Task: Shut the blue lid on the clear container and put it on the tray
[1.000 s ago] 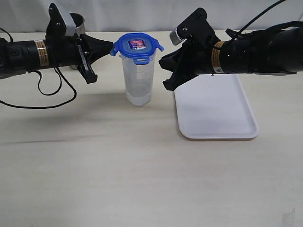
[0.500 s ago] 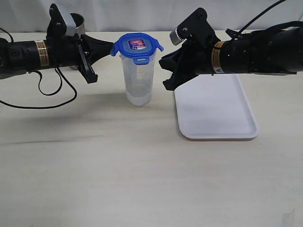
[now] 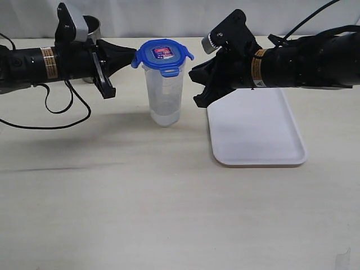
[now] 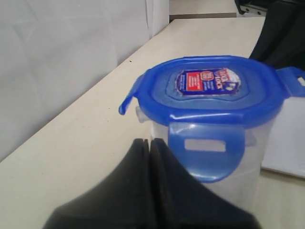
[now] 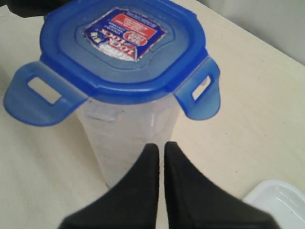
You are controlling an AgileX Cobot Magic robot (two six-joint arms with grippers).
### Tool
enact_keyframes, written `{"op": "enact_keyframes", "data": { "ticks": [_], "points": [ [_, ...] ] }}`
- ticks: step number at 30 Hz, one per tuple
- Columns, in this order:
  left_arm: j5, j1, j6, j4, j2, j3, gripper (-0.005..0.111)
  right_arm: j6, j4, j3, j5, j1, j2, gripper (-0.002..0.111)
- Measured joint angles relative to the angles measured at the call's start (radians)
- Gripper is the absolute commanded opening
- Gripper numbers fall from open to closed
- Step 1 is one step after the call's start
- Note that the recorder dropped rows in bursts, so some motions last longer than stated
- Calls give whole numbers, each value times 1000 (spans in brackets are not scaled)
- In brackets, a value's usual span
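The clear container [image 3: 163,93] stands upright on the table with the blue lid [image 3: 163,55] resting on its mouth, tabs flared outward. The white tray [image 3: 256,126] lies flat to its right. My left gripper [image 3: 132,54] is shut and empty, its tip close to the lid's left edge. My right gripper [image 3: 194,73] is shut and empty, just right of the container at lid height. In the left wrist view the lid [image 4: 212,93] takes up the middle and right of the frame past the shut gripper [image 4: 149,141]. In the right wrist view the lid [image 5: 124,50] sits above the shut gripper [image 5: 161,146].
A grey steel cup [image 3: 91,27] stands behind the left arm at the back. A black cable [image 3: 53,118] loops over the table on the left. A corner of the tray [image 5: 279,202] shows in the right wrist view. Bare table spreads toward the front.
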Motion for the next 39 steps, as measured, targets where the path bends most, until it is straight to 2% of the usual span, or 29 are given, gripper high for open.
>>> {"op": "enact_keyframes", "data": {
  "ticks": [20,30,33,39],
  "points": [
    [10,0,-37,42,0,0,0,0,0,0,0,0,0,4],
    [-1,96,-54,-12,-2,0,0,0,0,0,0,0,0,4],
    [67,101,-81,-20,-28,0,0,0,0,0,0,0,0,4],
    [392,59,-116,-89,-108,0,0,0,0,0,0,0,0,4]
  ]
}}
